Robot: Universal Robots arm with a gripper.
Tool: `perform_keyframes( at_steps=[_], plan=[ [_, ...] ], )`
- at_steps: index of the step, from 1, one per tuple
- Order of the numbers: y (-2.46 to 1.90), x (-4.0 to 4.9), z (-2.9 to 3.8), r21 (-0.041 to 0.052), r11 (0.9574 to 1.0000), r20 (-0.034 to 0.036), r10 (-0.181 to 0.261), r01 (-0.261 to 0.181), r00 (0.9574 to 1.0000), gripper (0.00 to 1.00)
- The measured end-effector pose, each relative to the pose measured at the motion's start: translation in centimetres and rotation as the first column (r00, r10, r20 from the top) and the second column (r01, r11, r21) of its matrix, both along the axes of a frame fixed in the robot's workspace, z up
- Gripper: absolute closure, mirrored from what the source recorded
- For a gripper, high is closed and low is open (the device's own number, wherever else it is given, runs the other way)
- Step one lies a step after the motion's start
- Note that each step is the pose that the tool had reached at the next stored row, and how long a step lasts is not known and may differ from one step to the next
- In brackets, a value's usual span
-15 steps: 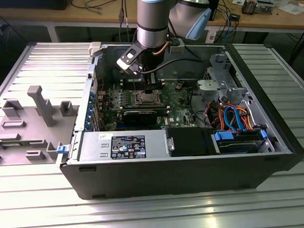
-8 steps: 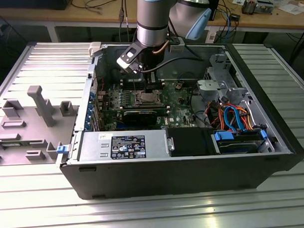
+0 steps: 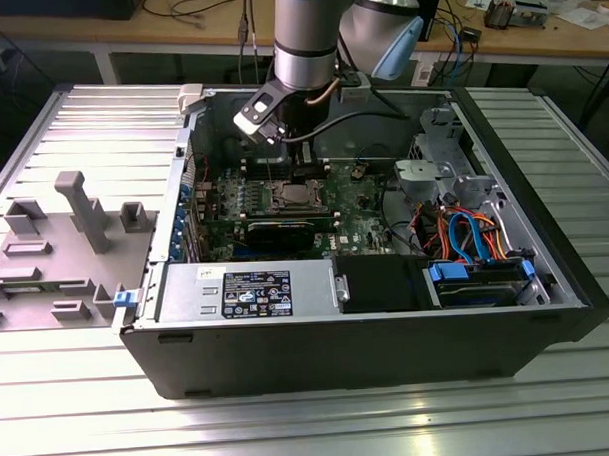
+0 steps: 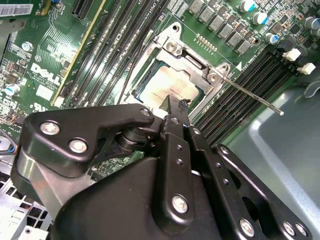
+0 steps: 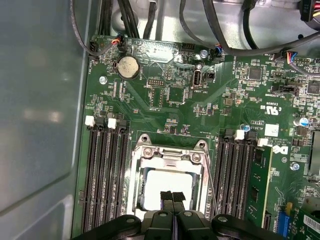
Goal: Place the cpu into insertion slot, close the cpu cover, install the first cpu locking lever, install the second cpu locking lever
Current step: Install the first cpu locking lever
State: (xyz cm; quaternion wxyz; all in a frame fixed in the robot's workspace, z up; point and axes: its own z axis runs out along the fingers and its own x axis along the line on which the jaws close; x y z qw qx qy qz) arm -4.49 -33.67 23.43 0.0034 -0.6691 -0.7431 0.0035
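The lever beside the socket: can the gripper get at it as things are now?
Probably yes. The lever sticks out bare across the memory slots, with nothing over it, and the shut gripper hangs close by over the cpu.

The bench point(image 3: 311, 428) is a silvery metal top made of long ribbed slats running across the exterior view. A black computer case point(image 3: 339, 347) lies on its side in the middle of it, open side up, taking up most of the depth. Just beside the case, on the exterior view's left, sits a flat grey plastic tray point(image 3: 46, 287) with upright blocks and a taller post. Bare slats show in front of the case and along the exterior view's right. Behind stands a wooden bench point(image 3: 538, 45) strewn with cables point(image 3: 192, 7).
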Motion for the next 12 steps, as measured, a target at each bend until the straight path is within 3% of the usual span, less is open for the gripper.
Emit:
perform_keyframes(
  at_steps=[12],
  plan=[
    [0.00,0.00,0.51,0.0000,1.0000,0.0000,0.000,0.000,1.0000,0.89]
  ],
)
